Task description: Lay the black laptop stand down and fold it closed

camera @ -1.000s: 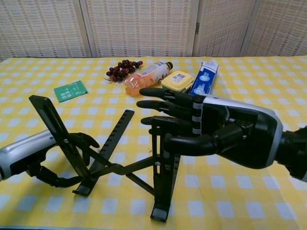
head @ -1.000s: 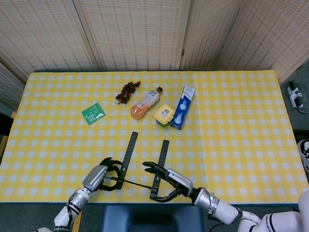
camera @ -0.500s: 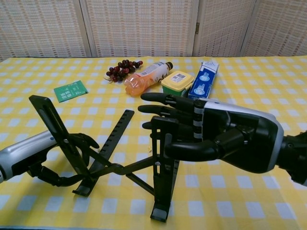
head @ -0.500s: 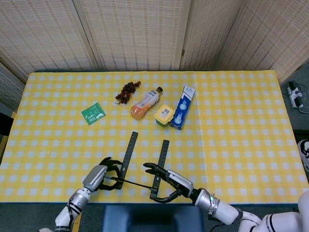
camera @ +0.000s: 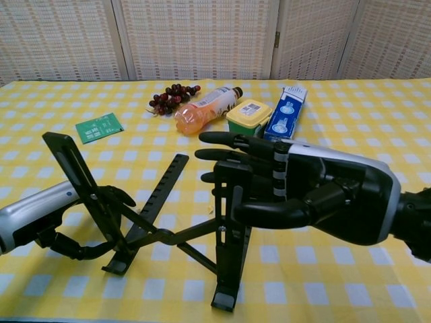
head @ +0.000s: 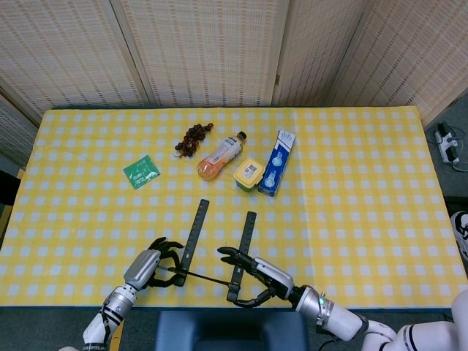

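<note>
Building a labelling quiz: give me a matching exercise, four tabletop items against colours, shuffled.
Items:
1. laptop stand
2. carton
3. tub
4. packet

Colours:
A. green
B. black
C. yellow
D. blue and white

Pairs: 1-B, 2-D, 3-C, 4-A

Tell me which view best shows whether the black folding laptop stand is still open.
The chest view: the black folding laptop stand stands close up, its slotted arms spread and raised, crossbars uncollapsed, with the left hand at its left leg. The head view shows the stand from above, small, only as two parallel bars and a thin rod.
</note>
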